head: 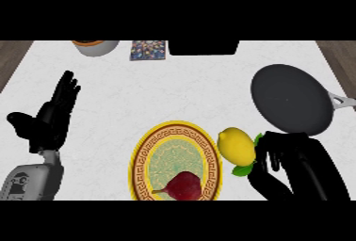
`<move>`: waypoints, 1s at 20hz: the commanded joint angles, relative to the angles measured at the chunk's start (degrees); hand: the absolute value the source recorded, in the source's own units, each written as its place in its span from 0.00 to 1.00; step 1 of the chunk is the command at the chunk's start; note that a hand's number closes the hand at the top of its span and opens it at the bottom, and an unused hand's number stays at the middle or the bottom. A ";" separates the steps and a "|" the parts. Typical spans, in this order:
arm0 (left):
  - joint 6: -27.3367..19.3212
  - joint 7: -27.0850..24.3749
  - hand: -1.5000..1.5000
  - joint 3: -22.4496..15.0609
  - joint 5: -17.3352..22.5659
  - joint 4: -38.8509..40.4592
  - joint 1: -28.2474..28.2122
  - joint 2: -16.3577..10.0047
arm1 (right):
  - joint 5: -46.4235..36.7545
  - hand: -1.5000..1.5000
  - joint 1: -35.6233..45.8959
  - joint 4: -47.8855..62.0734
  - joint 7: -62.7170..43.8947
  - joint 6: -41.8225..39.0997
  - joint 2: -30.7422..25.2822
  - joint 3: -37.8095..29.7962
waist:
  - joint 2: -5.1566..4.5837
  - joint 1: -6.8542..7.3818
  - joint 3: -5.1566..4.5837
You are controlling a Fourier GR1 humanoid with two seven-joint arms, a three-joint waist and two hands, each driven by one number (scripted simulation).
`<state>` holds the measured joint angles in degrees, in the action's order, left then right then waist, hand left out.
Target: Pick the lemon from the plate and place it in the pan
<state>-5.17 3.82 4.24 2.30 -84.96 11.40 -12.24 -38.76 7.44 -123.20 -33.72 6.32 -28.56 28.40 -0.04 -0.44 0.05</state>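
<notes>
The yellow lemon (236,145), with green leaves under it, sits just off the right rim of the patterned plate (147,155). My right hand (295,162) is at its right side, fingers curled against it. The dark pan (290,99) lies up and to the right of the lemon, its handle (342,101) pointing right. My left hand (55,110) rests open at the left, fingers up.
A red pear-like fruit (182,185) lies on the near part of the plate. Along the far edge stand a white bowl (95,46), a patterned box (147,49) and a black object (204,46).
</notes>
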 commanded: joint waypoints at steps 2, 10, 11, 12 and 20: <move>1.09 1.56 0.50 1.03 1.09 -0.52 1.33 -1.01 | 14.19 1.00 -0.69 6.27 9.03 3.48 -0.08 -14.55 | -0.19 0.51 0.06; -0.94 4.37 0.50 -1.08 -1.62 -1.21 3.15 0.67 | 19.44 1.00 10.38 36.37 27.34 0.62 -2.83 -27.77 | -0.26 1.22 0.03; -0.95 3.20 0.50 -1.71 -1.66 -1.25 2.76 1.53 | 18.96 1.00 11.48 40.65 31.05 0.64 -5.24 -29.81 | -0.42 1.54 0.06; 1.63 -0.49 0.50 0.93 0.06 3.51 3.71 -0.35 | 16.93 1.00 10.82 43.92 34.16 2.41 -3.58 -28.57 | -0.44 1.16 0.01; 2.04 1.18 0.50 -0.84 -0.17 1.43 4.42 0.67 | 9.81 1.00 27.19 77.53 47.78 11.38 -4.04 -32.63 | -1.08 3.64 0.14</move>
<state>-4.02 4.67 3.63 1.74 -83.69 15.17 -11.56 -27.96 28.27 -60.16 6.63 14.60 -32.87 -1.70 -0.88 2.39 0.14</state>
